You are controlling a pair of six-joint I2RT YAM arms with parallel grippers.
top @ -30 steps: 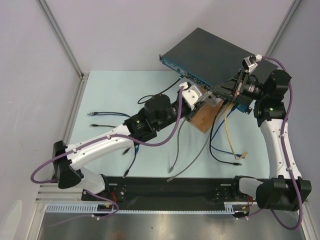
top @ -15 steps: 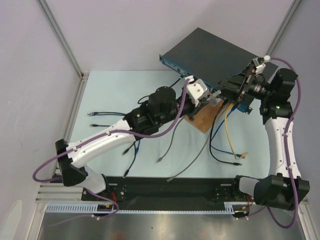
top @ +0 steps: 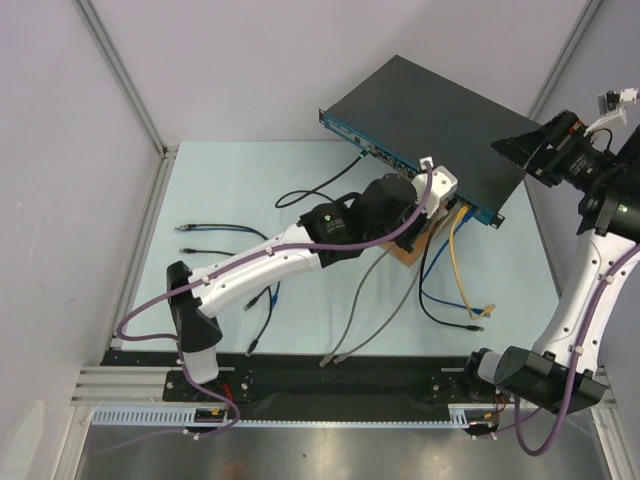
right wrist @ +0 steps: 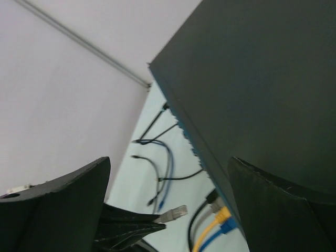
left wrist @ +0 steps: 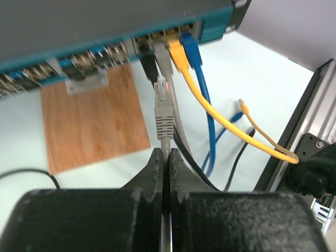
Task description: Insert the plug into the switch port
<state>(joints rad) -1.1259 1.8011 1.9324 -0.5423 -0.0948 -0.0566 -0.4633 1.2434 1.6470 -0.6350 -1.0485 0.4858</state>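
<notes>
Left wrist view: left fingers point(left wrist: 154, 170) pinch the grey cable point(left wrist: 166, 143) behind the plug point(left wrist: 163, 105); it seems just short of the switch point(left wrist: 79, 26), not yet inserted; right fingers point(right wrist: 68, 205) are spread, empty.

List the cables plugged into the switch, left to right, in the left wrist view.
Black plastic-plugged cable → grey plugged cable → yellow plugged cable → blue plugged cable.

Pale blue table point(top: 220, 180): switch point(top: 430, 110) far right, wooden board point(left wrist: 94, 121) beside it, loose cables point(top: 215, 228) scattered.
</notes>
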